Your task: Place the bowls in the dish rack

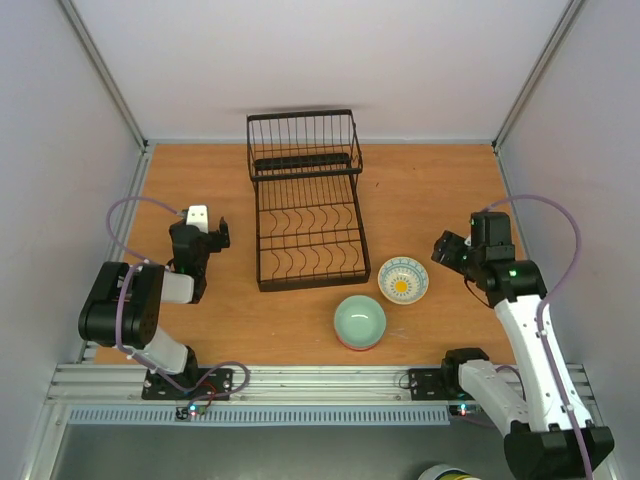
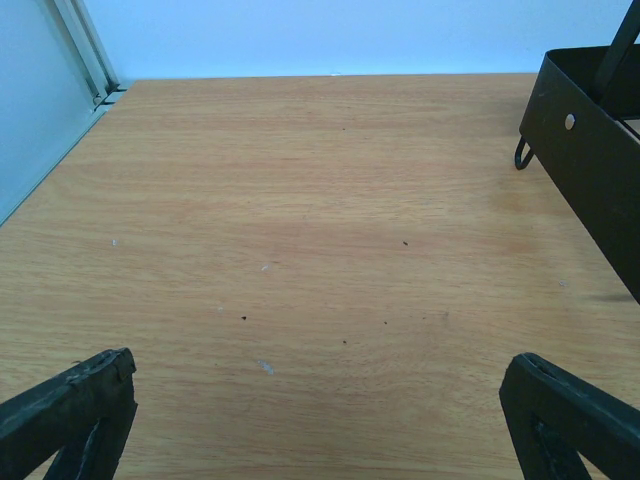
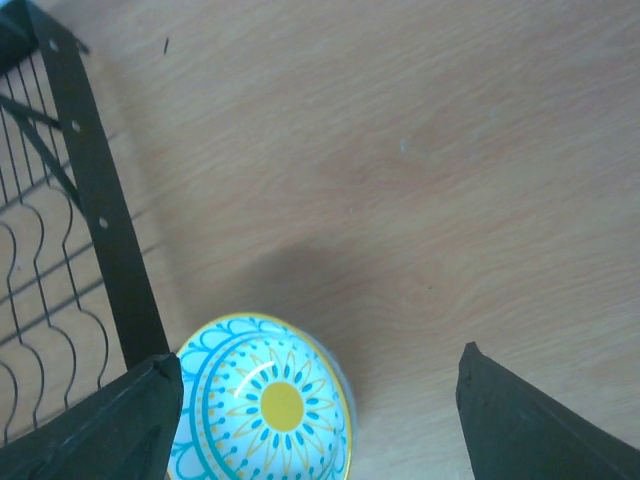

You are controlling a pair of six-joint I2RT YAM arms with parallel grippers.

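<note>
The black wire dish rack (image 1: 305,205) stands at the table's middle back, with nothing in it. A white bowl with blue pattern and yellow centre (image 1: 403,280) sits just right of the rack's front corner; it also shows in the right wrist view (image 3: 265,400). A pale green bowl (image 1: 359,322) sits in front of it. My right gripper (image 1: 447,250) is open, above and to the right of the patterned bowl, holding nothing (image 3: 320,420). My left gripper (image 1: 212,235) is open and empty over bare table left of the rack (image 2: 320,410).
The rack's edge (image 2: 590,150) shows at the right of the left wrist view, and its side rail (image 3: 100,210) at the left of the right wrist view. White walls enclose the wooden table (image 1: 430,200) on three sides.
</note>
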